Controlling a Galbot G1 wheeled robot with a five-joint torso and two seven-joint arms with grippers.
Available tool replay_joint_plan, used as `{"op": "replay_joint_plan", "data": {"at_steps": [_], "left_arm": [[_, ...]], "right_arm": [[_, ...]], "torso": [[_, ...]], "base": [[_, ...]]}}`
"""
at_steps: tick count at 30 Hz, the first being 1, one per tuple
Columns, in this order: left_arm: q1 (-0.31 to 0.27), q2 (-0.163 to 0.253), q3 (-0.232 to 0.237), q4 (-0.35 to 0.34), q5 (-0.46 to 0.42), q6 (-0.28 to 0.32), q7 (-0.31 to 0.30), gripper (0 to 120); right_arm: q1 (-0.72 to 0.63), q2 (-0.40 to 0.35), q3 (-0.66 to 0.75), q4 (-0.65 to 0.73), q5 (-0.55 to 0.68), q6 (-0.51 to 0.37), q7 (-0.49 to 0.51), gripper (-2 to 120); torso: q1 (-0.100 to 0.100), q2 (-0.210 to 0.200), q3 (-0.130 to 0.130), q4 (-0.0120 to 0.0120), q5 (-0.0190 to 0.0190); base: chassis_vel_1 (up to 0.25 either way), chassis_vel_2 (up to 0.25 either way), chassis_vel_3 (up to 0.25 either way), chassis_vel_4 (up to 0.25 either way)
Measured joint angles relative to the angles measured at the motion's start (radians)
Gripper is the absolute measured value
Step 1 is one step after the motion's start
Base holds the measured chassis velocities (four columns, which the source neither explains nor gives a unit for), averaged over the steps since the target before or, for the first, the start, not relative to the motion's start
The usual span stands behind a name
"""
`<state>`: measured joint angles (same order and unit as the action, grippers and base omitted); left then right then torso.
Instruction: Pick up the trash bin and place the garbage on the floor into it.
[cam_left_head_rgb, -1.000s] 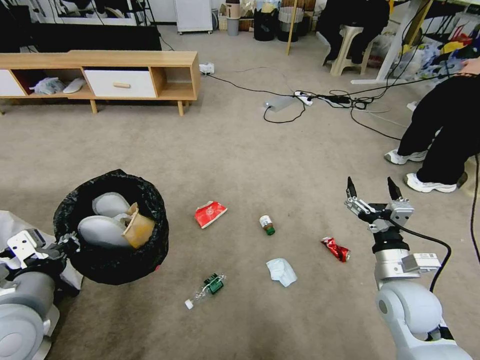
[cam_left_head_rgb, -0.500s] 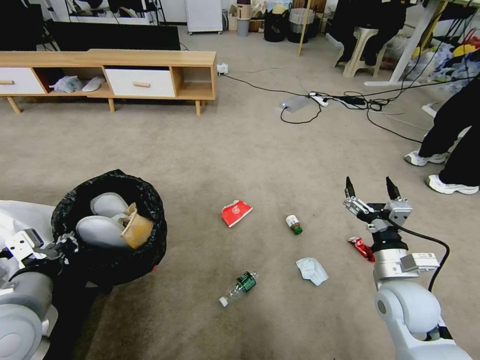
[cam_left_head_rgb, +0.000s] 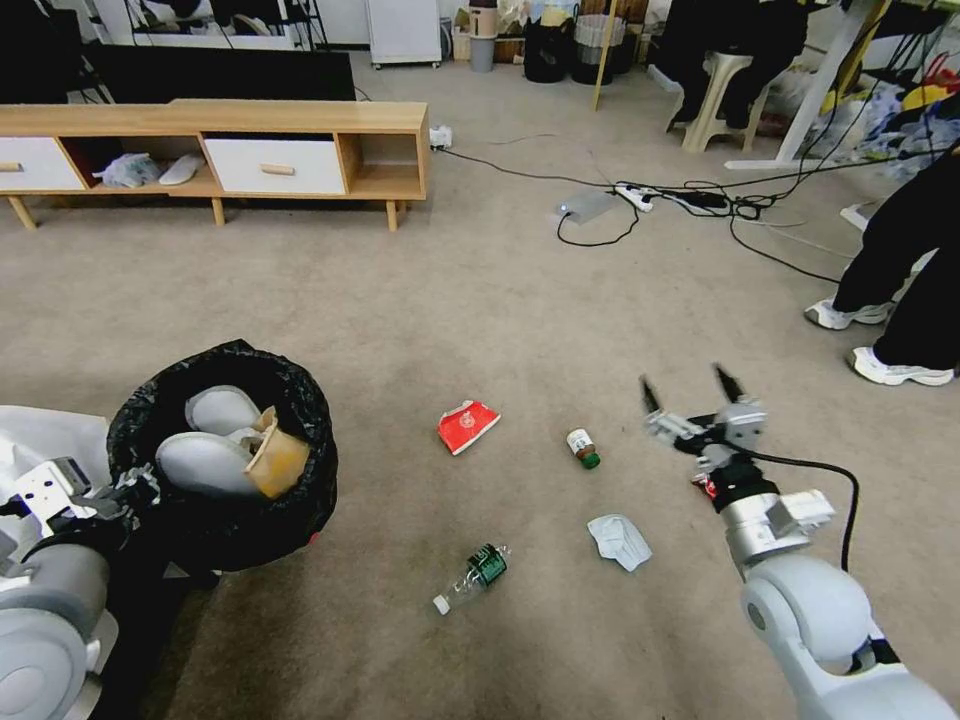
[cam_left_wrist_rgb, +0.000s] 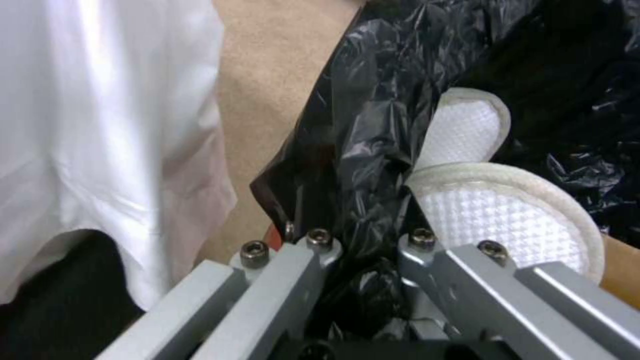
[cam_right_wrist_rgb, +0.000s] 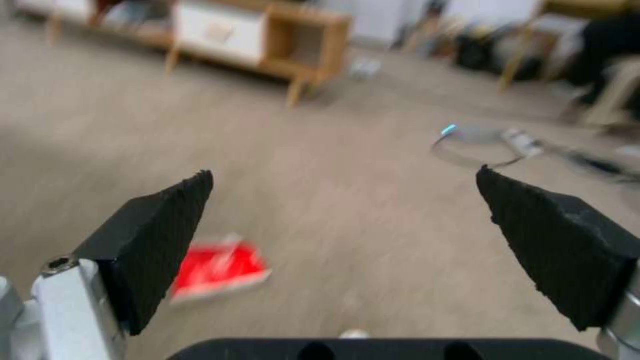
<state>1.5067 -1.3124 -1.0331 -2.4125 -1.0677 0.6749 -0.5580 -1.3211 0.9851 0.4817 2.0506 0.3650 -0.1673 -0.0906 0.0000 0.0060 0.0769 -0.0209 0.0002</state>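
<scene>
The trash bin (cam_left_head_rgb: 225, 455), lined with a crinkled black bag, hangs off the floor (cam_left_head_rgb: 480, 330) at the robot's left. The left gripper (cam_left_wrist_rgb: 363, 252) holds it, jaws clamped on the bagged rim. Inside lie two pale slipper-like soles (cam_left_head_rgb: 205, 440) and a brown paper box (cam_left_head_rgb: 270, 455), so the pick-up step appears done and some rubbish is already in the bin.

Five pieces of garbage lie on the carpet in front of the robot: a flattened red carton (cam_left_head_rgb: 468, 426), a small bottle with a green cap (cam_left_head_rgb: 583, 448), a clear bottle with a green label (cam_left_head_rgb: 472, 577), a crumpled white tissue (cam_left_head_rgb: 618, 541), and a red can (cam_left_head_rgb: 706, 486) largely hidden behind the right wrist. The collecting step is judged well short of finished.

The right gripper (cam_left_head_rgb: 692, 392) hovers above the floor, just right of the small bottle, jaws spread wide and empty. A wooden cabinet (cam_left_head_rgb: 215, 150) and a tangle of cables (cam_left_head_rgb: 690, 200) stand well beyond the litter.
</scene>
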Motion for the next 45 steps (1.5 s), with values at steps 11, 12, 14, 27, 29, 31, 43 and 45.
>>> {"op": "replay_joint_plan", "data": {"at_steps": [11, 12, 14, 27, 29, 31, 43, 45], "left_arm": [[0.021, -0.023, 0.041, -0.025, 0.026, 0.001, 0.000, 4], [0.022, -0.024, 0.043, -0.028, 0.030, 0.001, -0.001, 4], [0.024, -0.025, 0.044, -0.033, 0.031, 0.001, -0.001, 4], [0.027, -0.029, 0.036, -0.044, 0.033, 0.002, -0.004, 4], [0.027, -0.033, 0.033, -0.046, 0.033, 0.002, -0.004, 4], [0.027, -0.034, 0.032, -0.046, 0.033, 0.002, -0.004, 4], [0.024, -0.049, 0.028, -0.043, 0.036, 0.002, -0.004, 4], [0.024, -0.049, 0.025, -0.042, 0.036, 0.002, -0.004, 4]], "right_arm": [[0.234, -0.055, -0.182, -0.143, -0.073, -0.149, -0.297, 100], [0.278, -0.054, -0.223, -0.184, -0.116, -0.140, -0.401, 100], [0.309, -0.054, -0.254, -0.214, -0.157, -0.135, -0.494, 100], [0.433, -0.018, -0.434, -0.390, -0.321, -0.104, -0.662, 100], [0.465, -0.007, -0.473, -0.434, -0.352, -0.079, -0.689, 100], [0.471, -0.005, -0.480, -0.443, -0.357, -0.075, -0.695, 100], [0.556, 0.060, -0.600, -0.601, -0.494, -0.001, -0.775, 100], [0.565, 0.071, -0.609, -0.616, -0.509, 0.004, -0.776, 100]], "torso": [[0.000, 0.000, 0.000, 0.0004, 0.0000], [0.000, 0.000, 0.000, 0.0004, -0.0002], [0.000, 0.000, 0.000, 0.0004, -0.0001], [0.000, 0.000, 0.000, 0.0002, -0.0002], [0.000, 0.000, 0.000, 0.0001, -0.0002], [0.000, 0.000, 0.000, 0.0002, -0.0003], [0.000, 0.000, 0.000, 0.0001, -0.0002], [0.000, 0.000, 0.000, 0.0001, -0.0004]], "base": [[0.000, 0.000, 0.000, 0.000], [0.000, 0.000, 0.000, 0.000], [0.000, 0.000, 0.000, 0.000], [0.000, 0.000, 0.000, 0.000], [0.000, 0.000, 0.000, 0.000], [0.000, 0.000, 0.000, 0.000], [0.000, 0.000, 0.000, 0.000], [0.000, 0.000, 0.000, 0.000]]}}
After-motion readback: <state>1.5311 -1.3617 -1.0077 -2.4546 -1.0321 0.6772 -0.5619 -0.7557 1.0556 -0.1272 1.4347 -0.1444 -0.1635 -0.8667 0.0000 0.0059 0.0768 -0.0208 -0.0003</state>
